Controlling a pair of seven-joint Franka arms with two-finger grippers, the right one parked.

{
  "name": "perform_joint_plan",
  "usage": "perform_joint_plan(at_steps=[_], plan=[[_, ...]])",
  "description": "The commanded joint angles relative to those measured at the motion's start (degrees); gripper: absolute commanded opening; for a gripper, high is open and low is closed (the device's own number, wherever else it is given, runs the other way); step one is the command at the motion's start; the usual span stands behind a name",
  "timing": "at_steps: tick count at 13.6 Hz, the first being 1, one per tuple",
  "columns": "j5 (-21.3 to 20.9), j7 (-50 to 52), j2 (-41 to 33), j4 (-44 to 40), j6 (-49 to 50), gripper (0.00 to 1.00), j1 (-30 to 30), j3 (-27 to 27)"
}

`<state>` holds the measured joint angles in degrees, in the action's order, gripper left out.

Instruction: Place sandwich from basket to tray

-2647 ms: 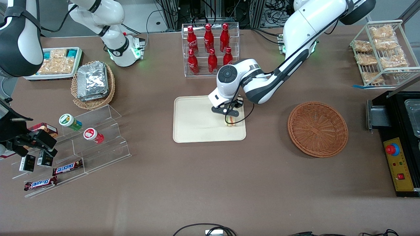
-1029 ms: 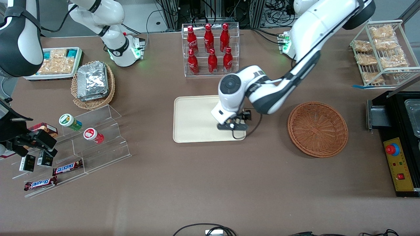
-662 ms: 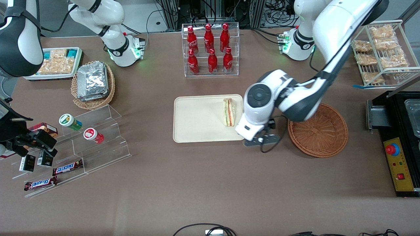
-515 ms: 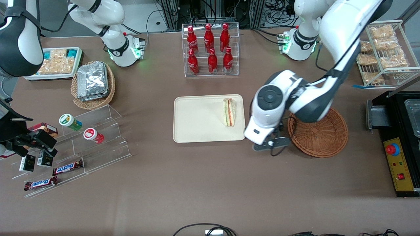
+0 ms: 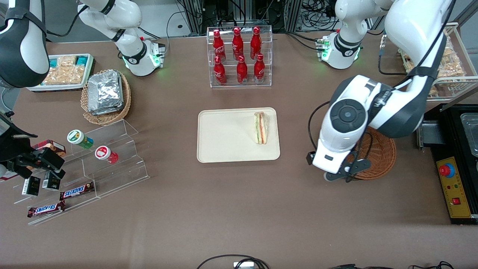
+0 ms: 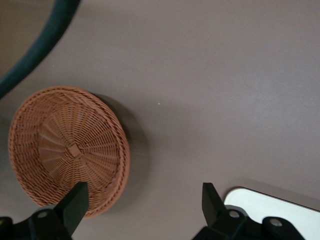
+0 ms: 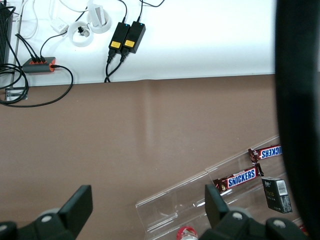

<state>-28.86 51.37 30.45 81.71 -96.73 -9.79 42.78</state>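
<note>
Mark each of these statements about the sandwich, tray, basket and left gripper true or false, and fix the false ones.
1. The sandwich lies on the tray. True.
2. The basket holds a sandwich. False: it is empty.
3. The left gripper is shut on the sandwich. False: it is open, holds nothing, and is raised above the table at the basket's edge, apart from the tray.
4. The sandwich sits at the tray's end nearest the basket. True.
5. The red bottles stand on the tray. False: they stand in a clear rack, farther from the front camera than the tray.
</note>
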Motion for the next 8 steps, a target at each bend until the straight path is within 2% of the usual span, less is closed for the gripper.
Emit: perform_joint_plan(at_steps=[1, 8], plan=[[6.1, -7.3, -6.1, 1.9, 1.0, 1.00, 0.6, -6.5], [18.3, -32.6, -17.8, 4.2, 6.8, 1.00, 1.9, -21.7]])
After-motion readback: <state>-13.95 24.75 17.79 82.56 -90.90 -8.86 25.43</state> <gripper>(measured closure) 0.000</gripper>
